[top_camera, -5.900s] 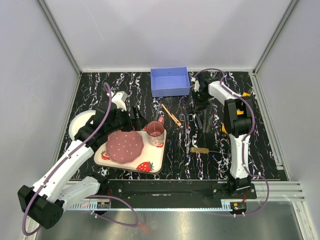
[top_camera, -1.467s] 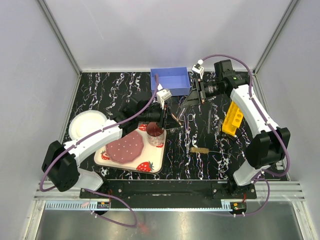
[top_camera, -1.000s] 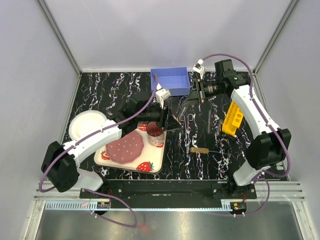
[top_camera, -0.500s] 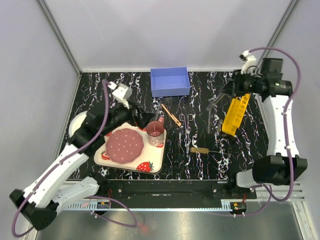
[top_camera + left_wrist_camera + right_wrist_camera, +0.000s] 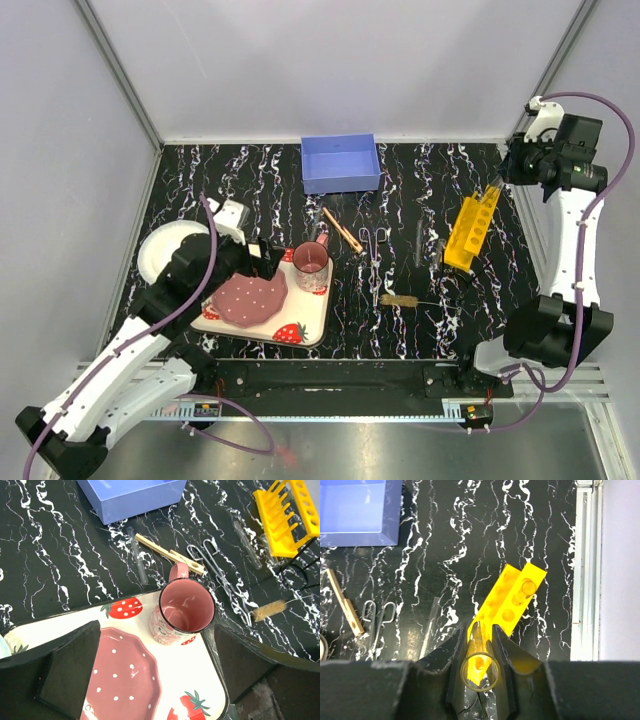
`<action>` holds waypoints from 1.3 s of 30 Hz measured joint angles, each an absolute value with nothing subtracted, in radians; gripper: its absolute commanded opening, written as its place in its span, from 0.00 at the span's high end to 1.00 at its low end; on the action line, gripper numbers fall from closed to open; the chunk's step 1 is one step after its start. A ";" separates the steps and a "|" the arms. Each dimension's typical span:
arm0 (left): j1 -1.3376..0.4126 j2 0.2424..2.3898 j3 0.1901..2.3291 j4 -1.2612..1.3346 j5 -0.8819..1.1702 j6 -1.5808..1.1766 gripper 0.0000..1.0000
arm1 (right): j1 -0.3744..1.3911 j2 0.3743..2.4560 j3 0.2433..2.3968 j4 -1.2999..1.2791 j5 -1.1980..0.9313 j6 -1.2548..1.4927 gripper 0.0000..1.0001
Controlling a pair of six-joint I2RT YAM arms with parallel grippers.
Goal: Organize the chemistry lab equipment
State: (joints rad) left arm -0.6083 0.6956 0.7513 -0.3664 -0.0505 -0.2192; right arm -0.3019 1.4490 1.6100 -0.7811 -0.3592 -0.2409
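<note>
My right gripper [image 5: 480,630] is shut on a clear glass tube [image 5: 479,647] and holds it above the far end of the long yellow rack [image 5: 512,602], which lies at the right of the table [image 5: 470,228]. Another tube [image 5: 525,591] stands in the rack. A loose tube [image 5: 420,243], the metal forceps [image 5: 372,250], the tan wooden clamp [image 5: 342,230] and the bristle brush [image 5: 400,300] lie mid-table. My left gripper [image 5: 155,680] is open and empty over the strawberry tray [image 5: 200,680]. A thin tube [image 5: 137,562] lies beside the clamp [image 5: 170,555].
A blue box [image 5: 340,163] stands at the back middle. The strawberry tray [image 5: 305,335] holds a pink plate [image 5: 250,297] and a pink cup [image 5: 311,265]. A white bowl [image 5: 160,250] sits at the left. A metal rail [image 5: 585,570] borders the table's right edge.
My right arm has swung further right and back, holding the tube over the yellow rack. My left arm has drawn back toward the near left, over the tray.
</note>
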 measured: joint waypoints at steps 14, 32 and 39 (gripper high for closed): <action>-0.608 0.665 0.770 -0.390 -0.062 -0.233 0.01 | -0.334 1.561 1.527 -0.604 -0.282 -0.240 0.78; -0.608 0.669 0.773 -0.408 -0.065 -0.233 0.01 | -0.336 1.598 1.456 -0.544 -0.272 -0.244 0.78; -0.608 0.676 0.778 -0.412 -0.065 -0.233 0.01 | -0.337 1.598 1.408 -0.522 -0.273 -0.247 0.78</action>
State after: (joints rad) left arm -0.6083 0.6758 0.7776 -0.4118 -0.0650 -0.2329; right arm -0.3367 1.5978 1.4082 -0.5220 -0.2729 -0.2474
